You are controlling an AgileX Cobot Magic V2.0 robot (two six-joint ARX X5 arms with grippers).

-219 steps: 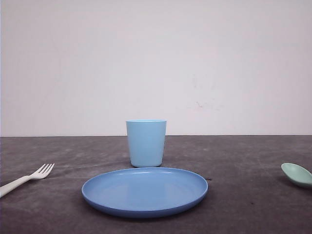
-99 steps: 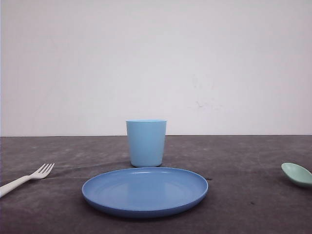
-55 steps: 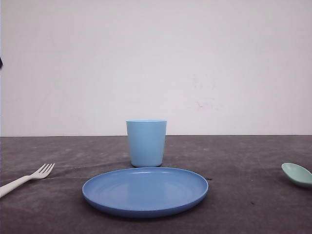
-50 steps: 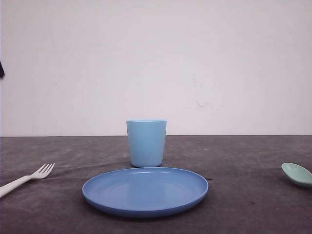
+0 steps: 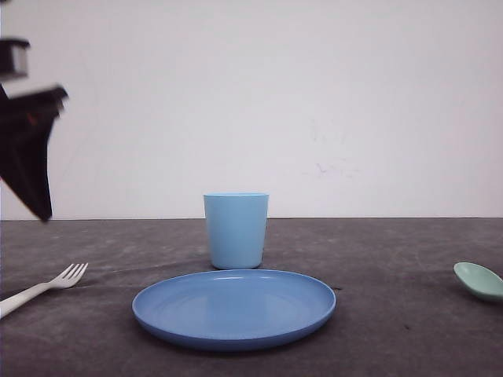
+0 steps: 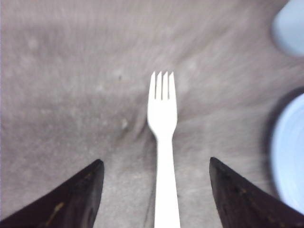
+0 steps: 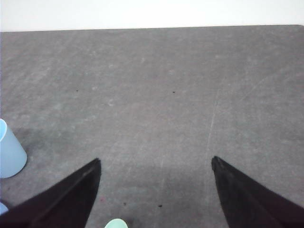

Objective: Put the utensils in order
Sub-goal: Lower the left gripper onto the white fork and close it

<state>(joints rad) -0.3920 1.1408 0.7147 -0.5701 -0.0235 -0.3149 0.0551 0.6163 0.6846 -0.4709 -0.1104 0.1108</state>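
The white fork (image 5: 43, 286) lies on the dark table at the left, tines pointing toward the cup. In the left wrist view the fork (image 6: 164, 142) lies straight between the two dark fingers of my left gripper (image 6: 156, 164), which is open and above it. From the front, that gripper's black finger (image 5: 27, 153) hangs high over the fork. The mint-green spoon (image 5: 479, 280) rests at the right edge. My right gripper (image 7: 156, 161) is open over bare table, with the tip of the spoon (image 7: 117, 223) just showing between its fingers.
A round blue plate (image 5: 233, 307) sits at the table's middle front, with a light blue cup (image 5: 236, 230) upright right behind it. The cup (image 7: 9, 152) also appears beside my right gripper. A white wall stands behind the table.
My left gripper has come into the front view from the left edge, high above the fork. Fork, spoon, plate and cup have not moved.
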